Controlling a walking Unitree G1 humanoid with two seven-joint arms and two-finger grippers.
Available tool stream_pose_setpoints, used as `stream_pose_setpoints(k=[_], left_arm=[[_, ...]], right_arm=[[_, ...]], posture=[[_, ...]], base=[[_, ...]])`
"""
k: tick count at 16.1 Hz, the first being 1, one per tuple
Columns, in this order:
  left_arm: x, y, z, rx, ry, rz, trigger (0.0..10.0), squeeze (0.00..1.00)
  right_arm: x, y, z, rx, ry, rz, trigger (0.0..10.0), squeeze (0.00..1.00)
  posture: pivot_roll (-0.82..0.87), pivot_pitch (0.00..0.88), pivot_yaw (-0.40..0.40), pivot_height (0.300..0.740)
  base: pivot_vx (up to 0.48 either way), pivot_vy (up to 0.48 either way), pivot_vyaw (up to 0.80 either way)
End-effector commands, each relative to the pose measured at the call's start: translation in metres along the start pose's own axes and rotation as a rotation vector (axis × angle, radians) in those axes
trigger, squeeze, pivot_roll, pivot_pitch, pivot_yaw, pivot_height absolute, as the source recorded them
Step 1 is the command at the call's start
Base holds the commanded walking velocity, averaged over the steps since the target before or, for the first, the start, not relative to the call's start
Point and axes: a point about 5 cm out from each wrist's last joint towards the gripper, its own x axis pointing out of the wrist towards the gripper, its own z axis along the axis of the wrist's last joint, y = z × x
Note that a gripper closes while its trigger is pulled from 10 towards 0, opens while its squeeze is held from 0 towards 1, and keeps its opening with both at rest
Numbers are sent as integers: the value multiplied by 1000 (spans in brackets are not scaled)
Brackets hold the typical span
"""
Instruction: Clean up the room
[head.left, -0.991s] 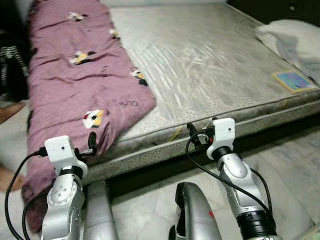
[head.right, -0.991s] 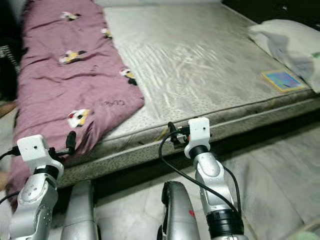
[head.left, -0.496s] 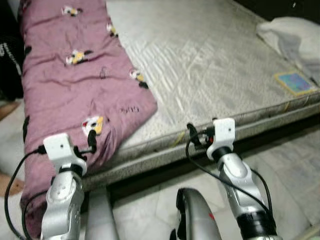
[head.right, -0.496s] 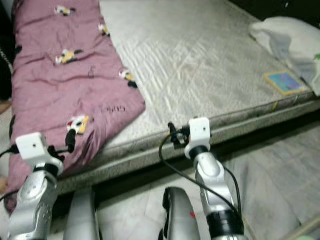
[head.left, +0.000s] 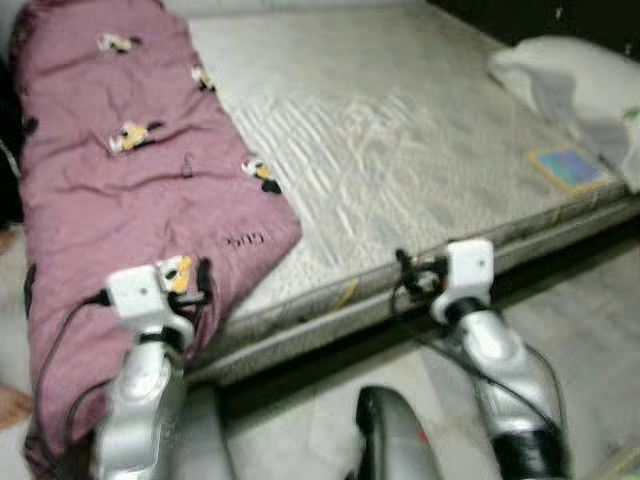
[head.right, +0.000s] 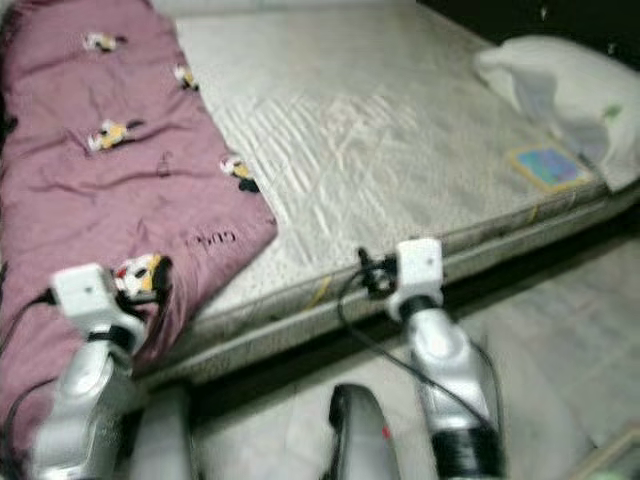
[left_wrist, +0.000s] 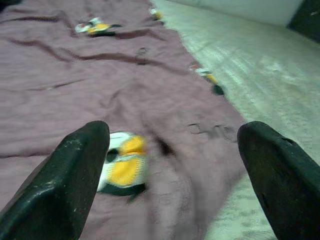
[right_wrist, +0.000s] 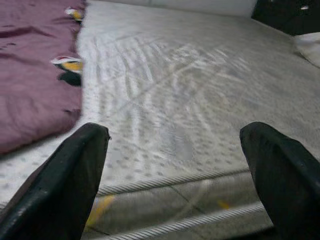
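so, blanket: the purple blanket (head.left: 130, 190) lies along the robot's left side of the mattress (head.left: 400, 140), its near end spilling over the bed's front edge toward the floor.
handling: likely soft, limp and fairly light; it should fold and drag rather than lift as 1 piece, and the hanging part may slide off if tugged carelessly.
where to hold: the near corner by the small printed word, or the draped edge just ahead of the left gripper (left_wrist: 170, 165), looks best; a pinch on a raised fold would bite better than flat cloth.
left gripper: spread wide, holding nothing, poised just over the blanket near a yellow and white cartoon patch (left_wrist: 122, 167).
right gripper: the right gripper (right_wrist: 172, 170) is also spread and empty, facing the bare mattress front edge, well apart from the blanket.
surface: grey quilted mattress, no sheet, firm looking; a white pillow (head.left: 570, 75) and a small flat colourful item (head.left: 568, 167) sit at the robot's right.
room: pale tiled floor (head.left: 590, 310) below the bed, a dark gap beneath it; the head views are somewhat blurred.
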Motion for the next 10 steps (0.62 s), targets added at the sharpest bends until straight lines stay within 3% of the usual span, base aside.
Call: stream_pose_setpoints(k=[1,5,10], left_arm=[[-1,2,-1,-8,8,9,10000,0],[0,7,-3,12,22,85,10000,0],[13,30,-2,10,26,219,10000,0]], right_arm=[[1,1,3,-11,-11,8,10000,0],[0,1,3,-8,-9,9,10000,0],[-7,-6,4,-16,-6,5,10000,0]], posture=[[-31,53,-80,541],[-32,55,-81,541],[-61,64,-82,511]], base=[[289,0,0],[0,0,0],[0,0,0]])
